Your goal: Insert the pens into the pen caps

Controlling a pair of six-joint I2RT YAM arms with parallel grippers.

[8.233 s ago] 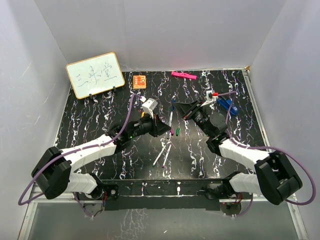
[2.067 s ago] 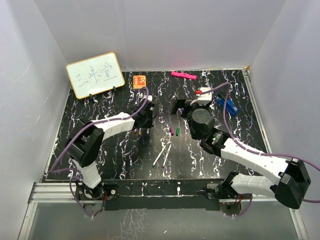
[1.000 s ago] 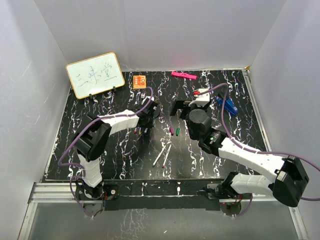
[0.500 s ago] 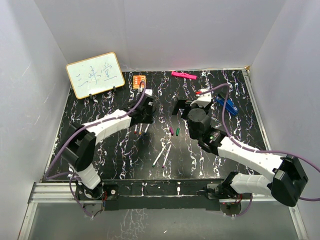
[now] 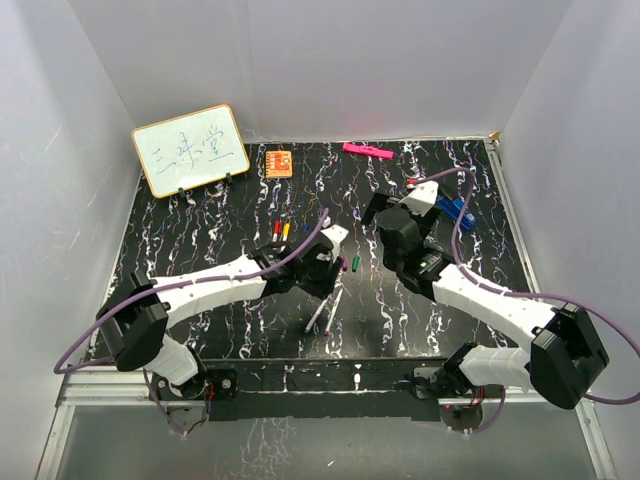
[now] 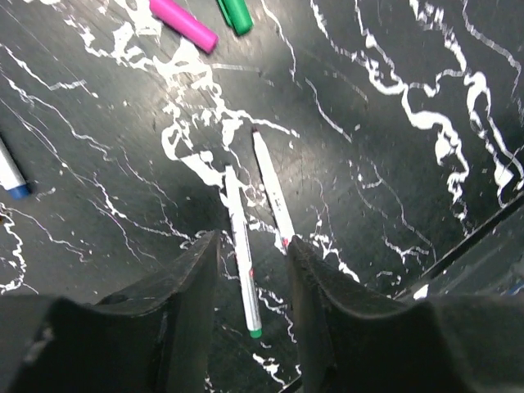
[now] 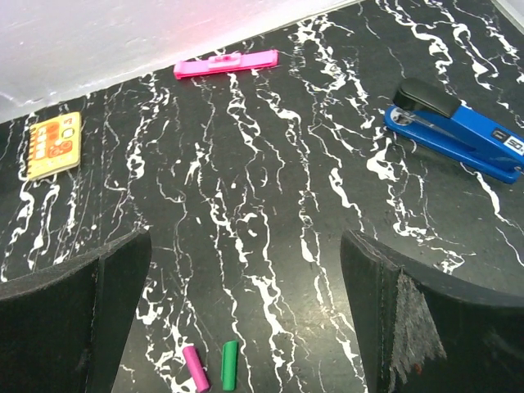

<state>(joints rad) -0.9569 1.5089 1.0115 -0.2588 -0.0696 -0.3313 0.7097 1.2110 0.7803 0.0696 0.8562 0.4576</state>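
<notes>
White thin pens [image 6: 273, 196]: left gripper [image 6: 251, 244] had shifted over two, narrowly parted, empty, pickup next; right gripper [image 7: 246, 270] wide.

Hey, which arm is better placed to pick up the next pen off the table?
Left, probably. The left arm hangs its jaws, slightly apart, right over two loose pens lying side by side. The right arm, jaws wide open, faces the back of the table instead.

My left claw [image 6: 251, 240] is black; the marble-look tabletop [image 6: 393, 205] black, white-veined; thin pens [image 6: 273, 196] white-barrelled; at twelve, a stubby magenta plastic cap [image 6: 184, 23].
</notes>
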